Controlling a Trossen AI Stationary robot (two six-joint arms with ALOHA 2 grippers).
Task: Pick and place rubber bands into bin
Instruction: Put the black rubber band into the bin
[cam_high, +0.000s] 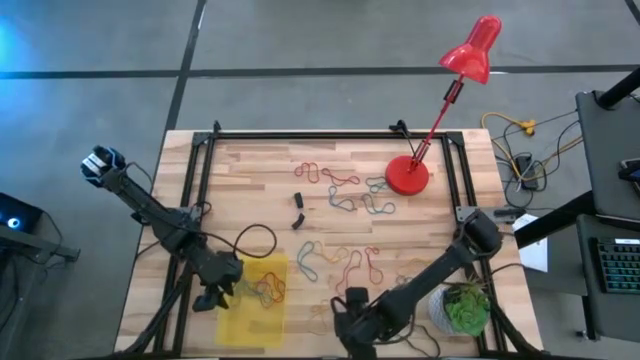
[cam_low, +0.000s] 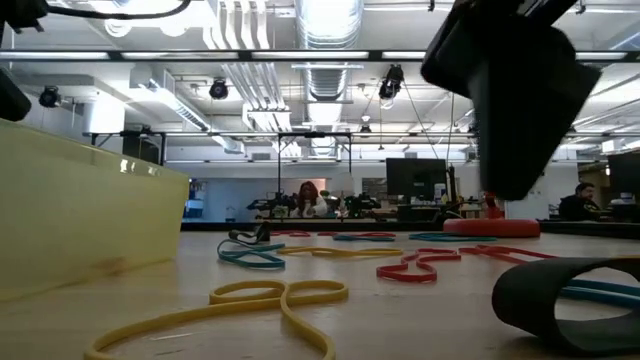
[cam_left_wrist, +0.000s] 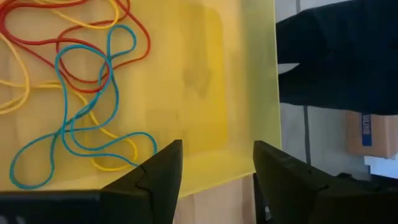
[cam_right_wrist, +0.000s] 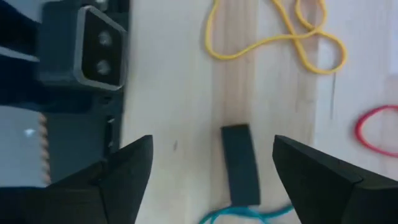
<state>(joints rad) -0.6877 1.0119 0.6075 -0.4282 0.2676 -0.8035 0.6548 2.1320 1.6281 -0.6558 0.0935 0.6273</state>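
Left claw (cam_left_wrist: 214, 171) hovers over bin (cam_left_wrist: 205, 81), fingers apart, empty: drop made. Right claw (cam_right_wrist: 211, 174) spread above dark band (cam_right_wrist: 240, 163) on counter (cam_right_wrist: 168, 93), lined up for pick.

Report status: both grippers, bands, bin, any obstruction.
Left gripper open, empty, over the bin; some rubber bands inside. Right gripper open above a wide dark band. Many bands still on the table.
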